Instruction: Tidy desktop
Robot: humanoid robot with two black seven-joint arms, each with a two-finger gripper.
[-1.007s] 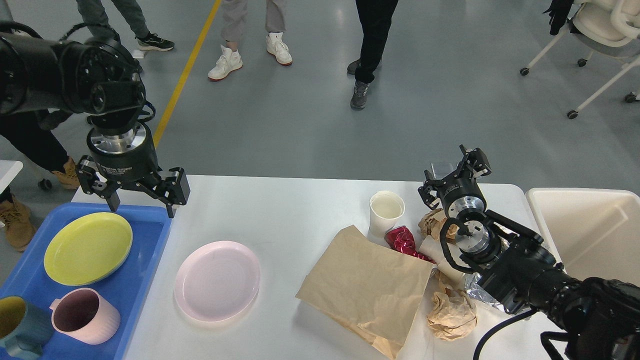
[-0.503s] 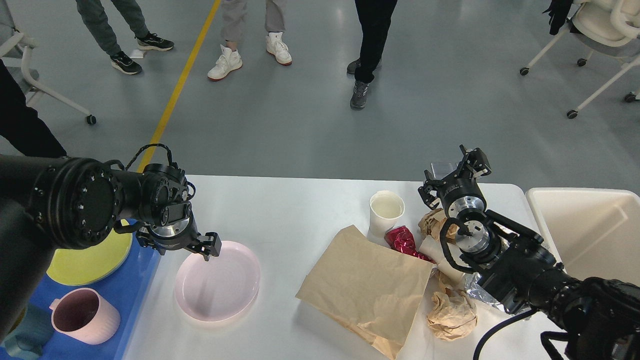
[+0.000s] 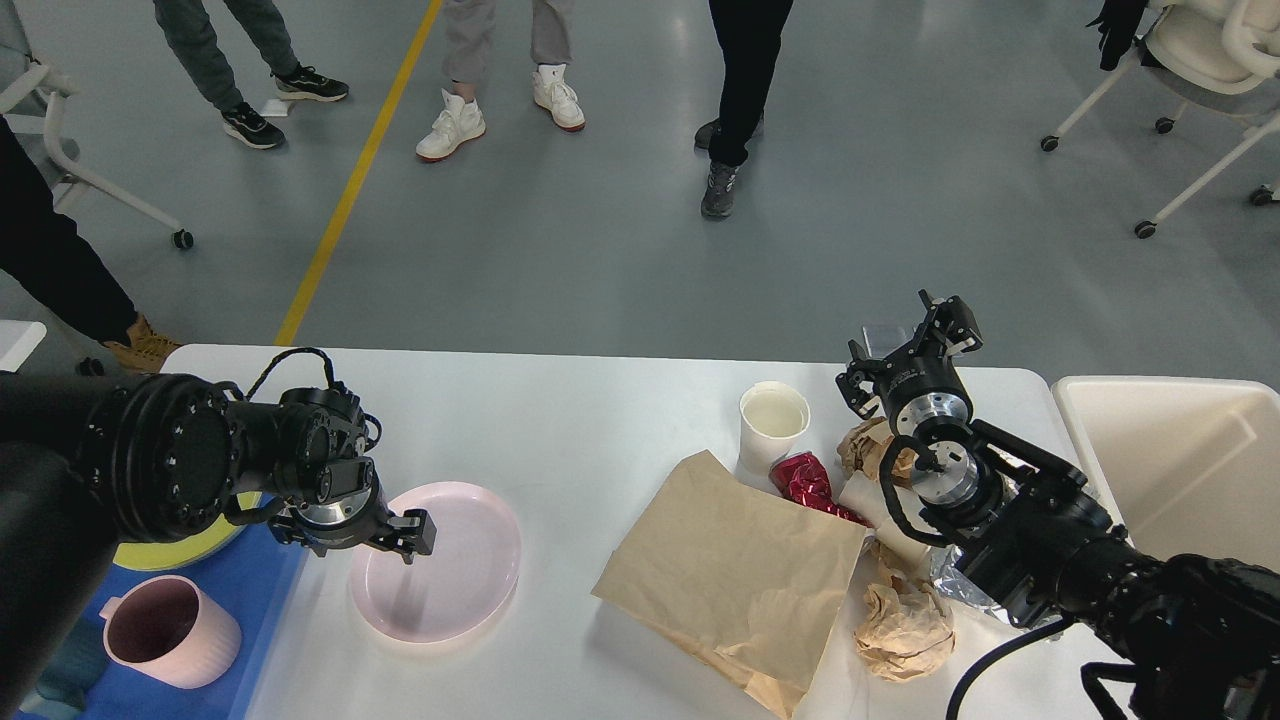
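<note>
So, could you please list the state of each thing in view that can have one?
Left gripper: jaws open, at the pink plate's left rim.
Right gripper: jaws open, empty.
Pink plate: flat on the desktop.
Paper cup: upright.
Pink mug: upright in the blue tray.
Cream bin: empty.

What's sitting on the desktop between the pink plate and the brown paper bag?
Nothing: in the head view, the strip of white desktop between the pink plate and the brown paper bag is bare.
</note>
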